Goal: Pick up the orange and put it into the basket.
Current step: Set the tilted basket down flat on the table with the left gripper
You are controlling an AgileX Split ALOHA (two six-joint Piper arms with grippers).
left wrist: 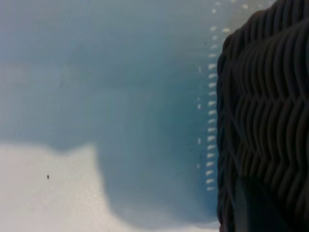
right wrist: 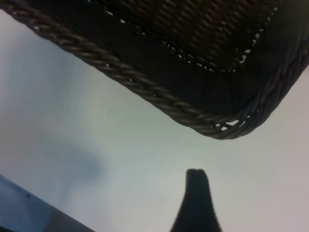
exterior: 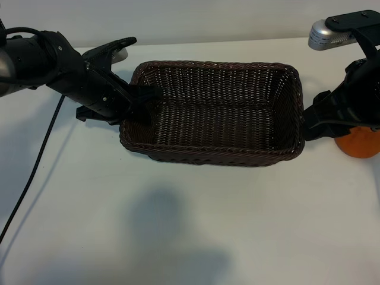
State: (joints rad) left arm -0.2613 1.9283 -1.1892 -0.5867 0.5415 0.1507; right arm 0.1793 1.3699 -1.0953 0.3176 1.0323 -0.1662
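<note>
Gripping the short left wall of the rectangular dark brown woven wicker basket (exterior: 214, 113), my left gripper (exterior: 144, 102) has its fingers pinched over the braided rim. My right gripper (exterior: 314, 122) hangs just off the basket's opposite end, jaws spread, holding nothing. The small round orange (exterior: 358, 143) sits on the white table (exterior: 178, 225) right under my right arm, outside the basket, half hidden.
</note>
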